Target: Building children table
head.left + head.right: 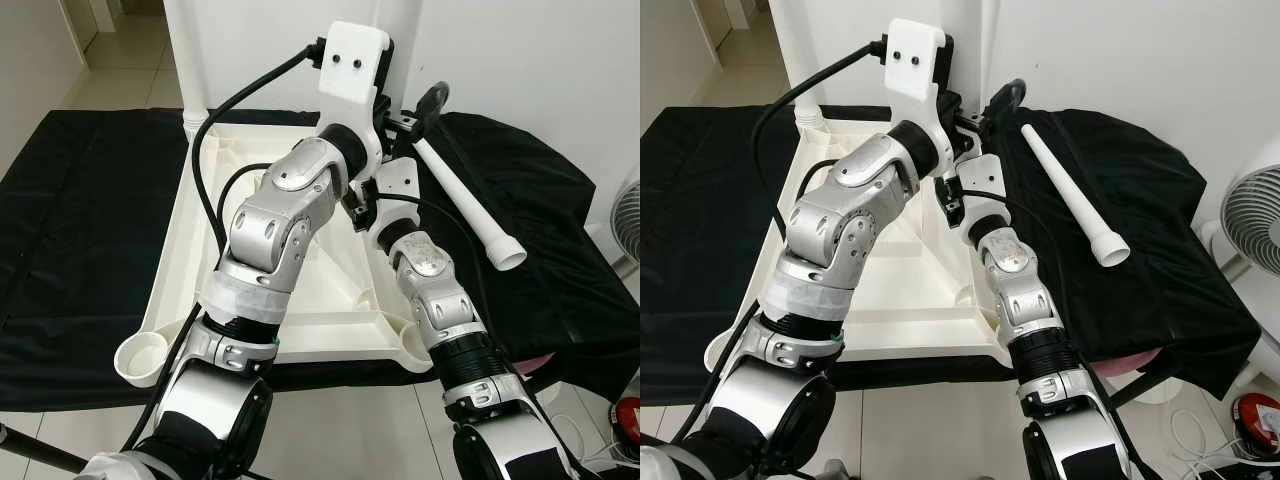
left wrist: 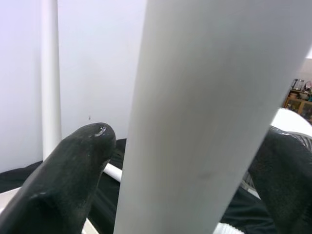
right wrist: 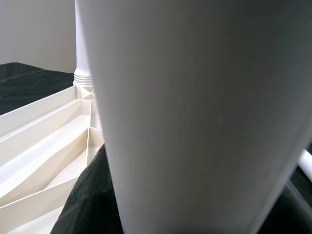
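1. The white tabletop lies upside down on a black cloth, its ribbed underside up, so that the corner sockets face upward to take legs

2. The left gripper has an upright white table leg between its two black fingers; one finger sits on each side of the tube, close against it, so I judge it gripped rather than merely straddled

3. This leg rises at the far right corner of the tabletop, beyond both wrists; holding it upright probably keeps it square to its socket while it is seated or turned in

4. The right gripper is pressed up to the same leg, lower down, near the tabletop's ribs; a dark finger shows beside the tube, but I cannot tell whether its fingers are closed on it

5. Another leg already stands at the far left corner, well away from both sets of fingers

6. A spare leg lies on the cloth just beyond the right arm, flared end toward the robot, within reach for a later corner

7. An open socket at the near left corner waits unfilled, so the job looks partly done
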You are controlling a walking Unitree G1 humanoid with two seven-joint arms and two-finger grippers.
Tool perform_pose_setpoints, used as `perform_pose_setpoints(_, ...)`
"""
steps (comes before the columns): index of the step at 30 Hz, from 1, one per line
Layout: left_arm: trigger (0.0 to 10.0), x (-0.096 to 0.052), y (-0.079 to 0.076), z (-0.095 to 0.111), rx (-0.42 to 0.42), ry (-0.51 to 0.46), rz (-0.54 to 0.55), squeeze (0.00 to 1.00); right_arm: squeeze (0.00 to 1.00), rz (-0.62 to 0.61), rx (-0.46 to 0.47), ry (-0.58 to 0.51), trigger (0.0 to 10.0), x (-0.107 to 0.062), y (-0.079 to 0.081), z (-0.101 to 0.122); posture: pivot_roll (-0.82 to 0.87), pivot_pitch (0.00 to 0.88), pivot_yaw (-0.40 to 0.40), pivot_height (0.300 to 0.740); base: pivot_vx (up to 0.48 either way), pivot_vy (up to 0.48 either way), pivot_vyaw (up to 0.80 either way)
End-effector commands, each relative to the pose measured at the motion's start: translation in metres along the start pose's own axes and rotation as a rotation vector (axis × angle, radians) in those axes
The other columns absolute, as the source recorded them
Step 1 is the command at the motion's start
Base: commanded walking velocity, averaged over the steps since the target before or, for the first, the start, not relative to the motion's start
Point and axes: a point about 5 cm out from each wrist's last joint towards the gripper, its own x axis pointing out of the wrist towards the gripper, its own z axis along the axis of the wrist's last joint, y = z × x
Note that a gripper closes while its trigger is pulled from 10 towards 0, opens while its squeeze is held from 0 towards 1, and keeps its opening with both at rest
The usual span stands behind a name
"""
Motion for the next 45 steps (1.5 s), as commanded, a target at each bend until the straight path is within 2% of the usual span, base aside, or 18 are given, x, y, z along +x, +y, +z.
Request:
perform_pose_setpoints(1,10.0,-0.001,-0.005,0.003,-0.026,-0.010,-0.059,0.00,0.00,-0.030,0.038,0.008,10.0,0.003,-0.004,0.001,-0.04,0.000,-0.019,0.740,0.000,0.000,0.00)
perform_pose_setpoints(2,10.0,-0.002,-0.004,0.007,-0.048,-0.035,-0.050,0.00,0.00,-0.056,0.066,0.016,10.0,0.003,-0.007,0.000,-0.04,0.000,-0.019,0.740,0.000,0.000,0.00)
perform_pose_setpoints(11,10.0,-0.009,0.000,0.010,-0.058,-0.069,-0.038,0.00,0.00,-0.132,0.165,0.038,10.0,0.002,-0.016,-0.003,-0.04,0.000,-0.019,0.740,0.000,0.000,0.00)
perform_pose_setpoints(15,10.0,-0.022,0.003,0.008,-0.033,-0.091,-0.054,0.00,0.00,-0.193,0.217,0.056,10.0,-0.002,-0.025,-0.008,-0.05,0.000,-0.020,0.740,0.000,0.000,0.00)
perform_pose_setpoints(25,10.0,-0.044,0.011,-0.011,0.029,-0.036,-0.072,0.00,0.00,-0.237,0.208,0.079,10.0,-0.011,-0.036,-0.016,-0.04,0.000,-0.027,0.740,0.000,0.000,0.00)
perform_pose_setpoints(27,10.0,-0.054,0.012,-0.023,0.066,-0.004,-0.090,0.00,0.00,-0.242,0.194,0.078,10.0,-0.013,-0.038,-0.017,-0.04,0.000,-0.033,0.740,0.000,0.000,0.00)
perform_pose_setpoints(28,10.0,-0.054,0.012,-0.023,0.066,-0.004,-0.090,0.00,0.00,-0.242,0.194,0.078,10.0,-0.013,-0.038,-0.017,-0.04,0.000,-0.033,0.740,0.000,0.000,0.00)
perform_pose_setpoints(31,10.0,-0.071,0.011,-0.051,0.096,0.089,-0.151,0.00,0.00,-0.246,0.187,0.076,10.0,-0.014,-0.040,-0.017,-0.04,0.000,-0.033,0.740,0.000,0.000,0.00)
perform_pose_setpoints(32,10.0,-0.071,0.011,-0.051,0.096,0.089,-0.151,0.00,0.00,-0.246,0.187,0.076,10.0,-0.014,-0.040,-0.017,-0.04,0.000,-0.033,0.740,0.000,0.000,0.00)
perform_pose_setpoints(36,10.0,-0.089,0.001,-0.082,0.128,0.204,-0.271,0.00,0.00,-0.252,0.172,0.079,10.0,-0.015,-0.042,-0.017,-0.04,0.000,-0.040,0.740,0.000,0.000,0.00)
perform_pose_setpoints(40,10.0,-0.092,-0.002,-0.089,0.141,0.232,-0.294,0.00,0.00,-0.256,0.163,0.080,10.0,-0.015,-0.043,-0.017,-0.04,0.000,-0.040,0.740,0.000,0.000,0.00)
perform_pose_setpoints(45,10.0,-0.101,-0.008,-0.113,0.212,0.329,-0.361,0.00,0.00,-0.258,0.157,0.076,10.0,-0.013,-0.045,-0.015,-0.04,0.000,-0.040,0.740,0.000,0.000,0.00)
